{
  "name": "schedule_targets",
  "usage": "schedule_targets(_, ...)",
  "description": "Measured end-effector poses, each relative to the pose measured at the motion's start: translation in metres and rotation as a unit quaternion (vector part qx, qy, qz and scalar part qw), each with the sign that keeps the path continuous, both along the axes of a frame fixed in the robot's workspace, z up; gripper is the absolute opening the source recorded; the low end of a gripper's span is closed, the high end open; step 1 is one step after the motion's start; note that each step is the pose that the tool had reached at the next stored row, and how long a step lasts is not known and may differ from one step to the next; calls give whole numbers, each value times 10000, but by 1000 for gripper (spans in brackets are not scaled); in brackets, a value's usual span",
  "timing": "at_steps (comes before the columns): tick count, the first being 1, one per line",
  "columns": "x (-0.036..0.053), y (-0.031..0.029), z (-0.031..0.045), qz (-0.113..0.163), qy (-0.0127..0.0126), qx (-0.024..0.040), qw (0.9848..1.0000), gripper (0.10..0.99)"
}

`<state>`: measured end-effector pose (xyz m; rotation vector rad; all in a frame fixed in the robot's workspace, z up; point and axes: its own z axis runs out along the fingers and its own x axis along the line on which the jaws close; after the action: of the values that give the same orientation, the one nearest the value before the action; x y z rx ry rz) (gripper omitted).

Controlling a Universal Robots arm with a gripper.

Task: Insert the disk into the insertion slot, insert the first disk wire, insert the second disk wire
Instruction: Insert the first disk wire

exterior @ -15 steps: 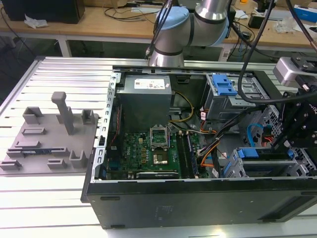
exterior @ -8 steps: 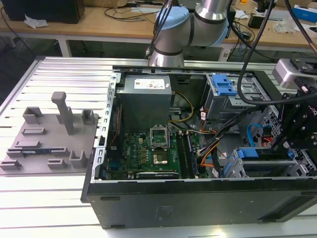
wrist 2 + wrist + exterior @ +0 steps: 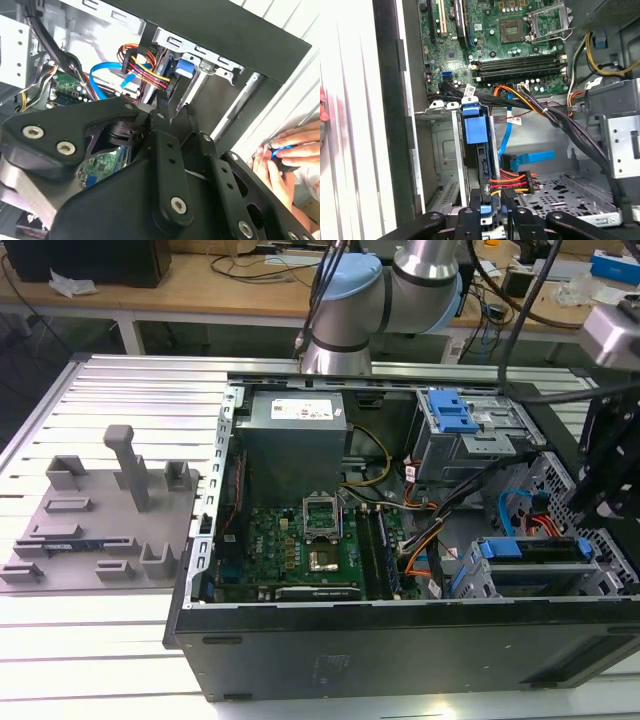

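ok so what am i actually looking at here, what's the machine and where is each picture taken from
The machine is a robot arm, grey and pale blue, reaching over an open computer case that lies on a slatted metal table. The exterior view comes from a camera standing off the arm. Both wrist views come from cameras riding on the arm, looking past its black gripper into the case. Inside is the green motherboard. The disk, in its blue caddy, sits in the insertion slot, and the gripper is right at the red, yellow and black wire bundle at the disk's end. A grey parts holder lies beside the case. In the second wrist view a person's hand is just outside the case.
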<state>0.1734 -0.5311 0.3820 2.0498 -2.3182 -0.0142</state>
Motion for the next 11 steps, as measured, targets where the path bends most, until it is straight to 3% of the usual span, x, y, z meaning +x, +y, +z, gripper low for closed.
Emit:
schedule_targets(3,0,31,91,0,0,0,10000,302)
schedule_targets(4,0,69,123,0,0,-7,10000,302)
schedule_targets(5,0,94,130,0,0,-20,10000,286)
schedule_targets(6,0,109,129,0,0,-30,10000,161)
schedule_targets(7,0,116,129,0,0,-35,10000,161)
schedule_targets(8,0,117,130,0,0,-37,10000,106)
schedule_targets(11,0,119,130,0,0,-38,10000,106)
